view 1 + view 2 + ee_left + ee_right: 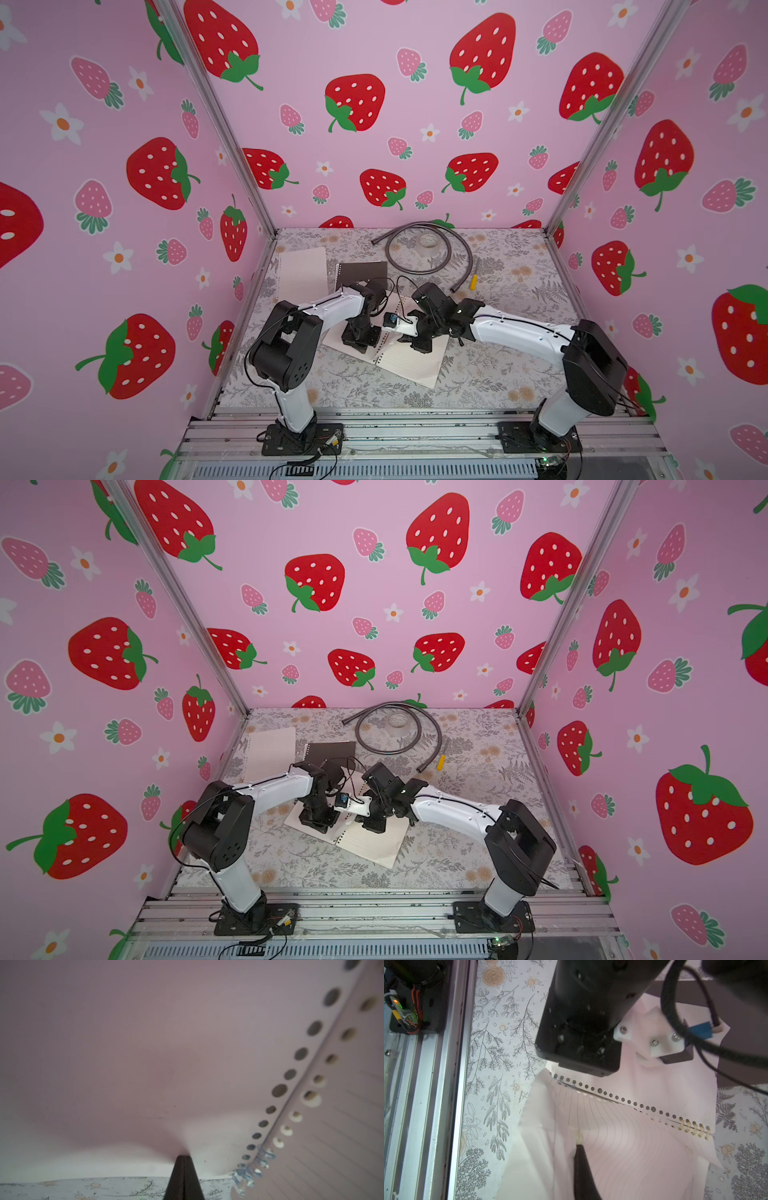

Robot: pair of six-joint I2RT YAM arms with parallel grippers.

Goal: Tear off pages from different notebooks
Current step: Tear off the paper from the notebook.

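Desk [498,374], contents placed from the open notebook [411,365] at mid-desk.
- Closed notebook [360,274]: just behind it, front edge under the left arm [332,305].
- Loose page [302,272]: behind and to its left, beside the closed notebook.
- Coiled tube [387,251]: further behind, at the back of the desk.
- Tape roll [430,243]: inside the coil.
- Left tool [183,1160]: on its left half.
- Right tool [579,1144]: on the lined page [633,1157] of its right half.

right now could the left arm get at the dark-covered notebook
Probably, but not while it is busy: the left gripper is shut, its tip pressing the open notebook's whitish cover. The dark-covered notebook lies close behind that wrist, with nothing lying on it.
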